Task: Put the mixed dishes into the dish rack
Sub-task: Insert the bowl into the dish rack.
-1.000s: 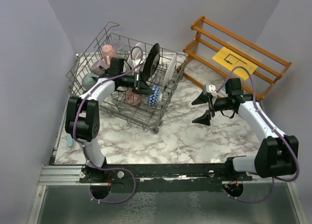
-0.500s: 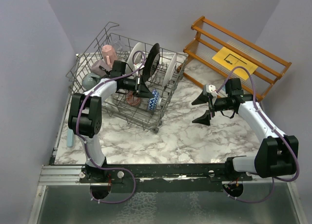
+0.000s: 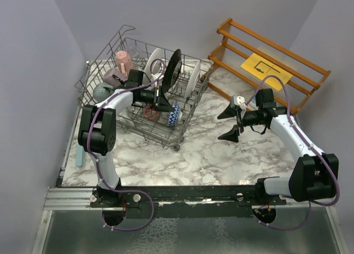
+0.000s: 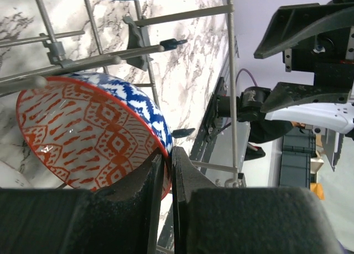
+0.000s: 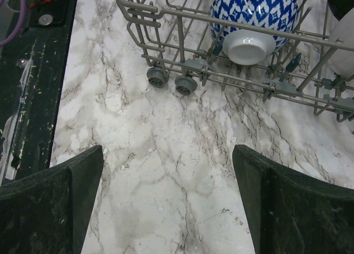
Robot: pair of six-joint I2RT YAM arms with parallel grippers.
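1. The dish rack (image 3: 149, 133), in the upper left of the top view, has not shifted. It is an open grey wire basket with upright tines and small wheels at its near corner. It stands on a white table (image 3: 221, 160) veined in grey like marble.
2. The left arm has pushed its wrist slightly lower inside the rack. The right arm, at centre right, has not moved.
3. The black-rimmed plate (image 3: 173, 68) and a white plate (image 3: 193, 77) stand on edge between tines. They are smooth, glossy discs and have not been disturbed.
4. The patterned bowl (image 4: 83, 132) is still at the rack's near right side and now lies tilted on its side. It is glazed, with red diamonds inside, blue-and-white zigzags outside and a small white foot ring. It appears to lean against the wires, though the view does not settle whether they carry its weight. If they do, this dish is nearly placed.
5. The right gripper (image 5: 166, 154) has its jaws spread wide over bare table, holding nothing.
6. The left gripper (image 4: 167, 154) has its matte black jaws pinched almost together on the bowl's thin rim.
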